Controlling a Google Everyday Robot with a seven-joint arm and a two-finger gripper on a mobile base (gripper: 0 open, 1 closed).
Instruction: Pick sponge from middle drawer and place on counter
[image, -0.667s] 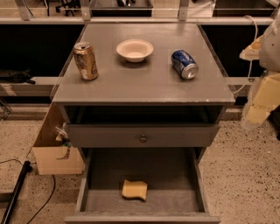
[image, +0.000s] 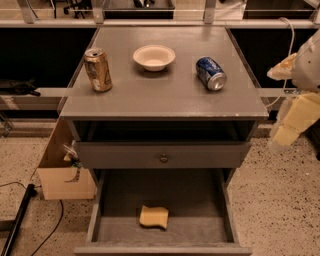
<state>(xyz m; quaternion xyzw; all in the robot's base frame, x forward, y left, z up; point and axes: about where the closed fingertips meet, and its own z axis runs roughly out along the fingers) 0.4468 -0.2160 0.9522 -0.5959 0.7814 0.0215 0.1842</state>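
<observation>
We are looking down at a grey cabinet, and the robot's gripper (image: 277, 107) is hanging off to the right of it, beyond the cabinet's right edge and at about the height of the flat matte grey worktop (image: 165, 97). Its pale-yellow fingers (image: 296, 120) are standing spread apart, with nothing between them and touching nothing on the cabinet. Down at the bottom, the wide grey wooden middle drawer (image: 205, 200) is sitting pulled out, and the soft pale-yellow wavy-edged sponge (image: 154, 217) is lying flat on its floor, near the front wall and a little left of centre, well apart from the gripper. Above it we are seeing a closed grey drawer front with a small round metal knob (image: 163, 158). Up on the worktop, a gold drink can (image: 98, 69) is standing upright at the left, a small white bowl (image: 154, 57) is resting near the back middle, and a blue drink can (image: 210, 73) is lying on its side to the right. A brown cardboard box (image: 62, 177) is sitting beside the cabinet on the speckled floor (image: 280, 200).
</observation>
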